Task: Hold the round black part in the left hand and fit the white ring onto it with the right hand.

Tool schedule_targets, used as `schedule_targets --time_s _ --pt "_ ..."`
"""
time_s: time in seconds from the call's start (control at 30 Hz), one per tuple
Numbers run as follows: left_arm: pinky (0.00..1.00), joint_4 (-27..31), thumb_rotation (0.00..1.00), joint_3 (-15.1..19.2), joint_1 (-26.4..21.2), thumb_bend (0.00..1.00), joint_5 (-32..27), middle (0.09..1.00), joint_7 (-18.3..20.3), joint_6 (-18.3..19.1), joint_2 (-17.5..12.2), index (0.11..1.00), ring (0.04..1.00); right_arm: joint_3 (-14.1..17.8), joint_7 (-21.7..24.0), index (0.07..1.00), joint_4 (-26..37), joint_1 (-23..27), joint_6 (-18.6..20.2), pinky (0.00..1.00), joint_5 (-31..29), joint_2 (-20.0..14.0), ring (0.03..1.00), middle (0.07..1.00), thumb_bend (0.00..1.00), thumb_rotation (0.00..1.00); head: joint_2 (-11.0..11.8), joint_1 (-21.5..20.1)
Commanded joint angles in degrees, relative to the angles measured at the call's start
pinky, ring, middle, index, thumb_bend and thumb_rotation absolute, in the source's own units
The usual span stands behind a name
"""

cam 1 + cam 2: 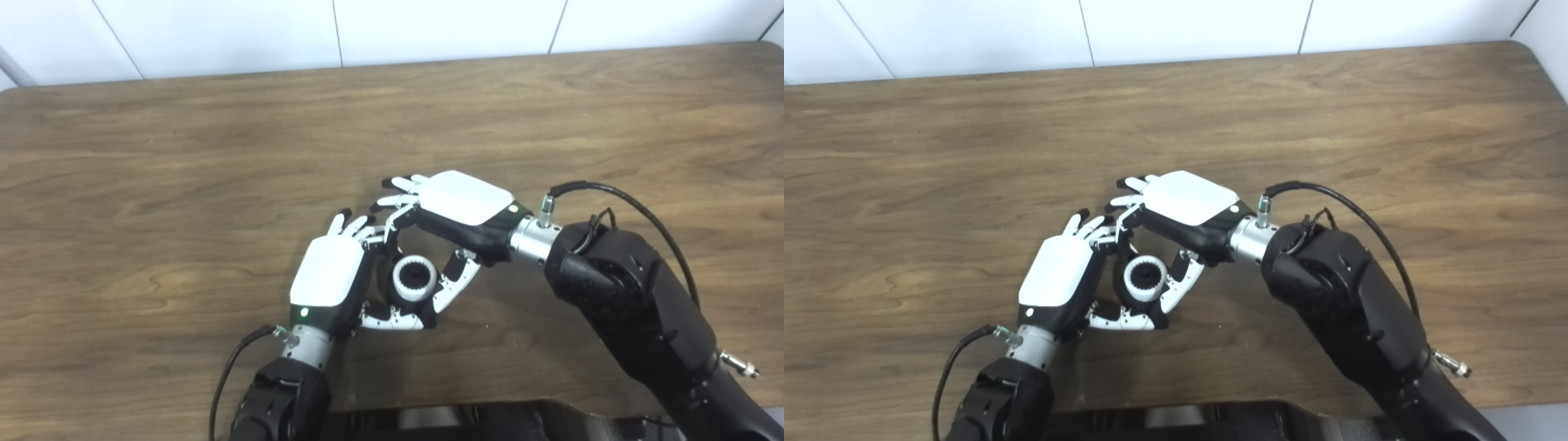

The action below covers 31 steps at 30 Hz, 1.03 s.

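My left hand [331, 272] sits low at the table's centre and curls around a round black part [387, 283], with its thumb under it; most of the part is hidden. A white ring [414, 278] with a dark toothed centre sits on top of the part. My right hand [462, 202] comes in from the right, palm down. Its thumb touches the ring's right side and one bent finger reaches the ring's left side, while its other fingers [401, 184] stretch out past my left hand. The ring also shows in the right eye view [1145, 278].
The brown wooden table [184, 159] fills the view, with a white wall along its far edge. Black cables loop from both wrists [618, 199]. A dark part of the robot's body [465, 422] lies at the bottom edge.
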<state>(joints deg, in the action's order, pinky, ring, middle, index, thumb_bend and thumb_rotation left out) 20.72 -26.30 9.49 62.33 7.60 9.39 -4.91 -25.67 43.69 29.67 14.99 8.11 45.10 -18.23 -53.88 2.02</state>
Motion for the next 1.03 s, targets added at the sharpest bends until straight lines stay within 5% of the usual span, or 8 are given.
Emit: schedule_targets --time_s 0.0,1.0 --pt "1.0 -0.29 0.05 -0.02 0.24 0.52 0.33 0.79 0.49 0.03 0.16 0.484 0.903 0.97 -0.36 0.652 2.16 2.23 -0.67 1.0 -0.19 -0.08 1.0 0.897 0.98 0.26 -0.07 0.08" --pt "1.0 -1.03 0.05 0.73 0.34 0.52 -0.13 0.785 -0.23 -0.86 -0.58 0.483 0.899 13.26 -1.36 0.635 2.58 4.64 2.4 1.0 -6.55 -4.22 1.0 0.881 0.95 0.29 0.52 -0.39"
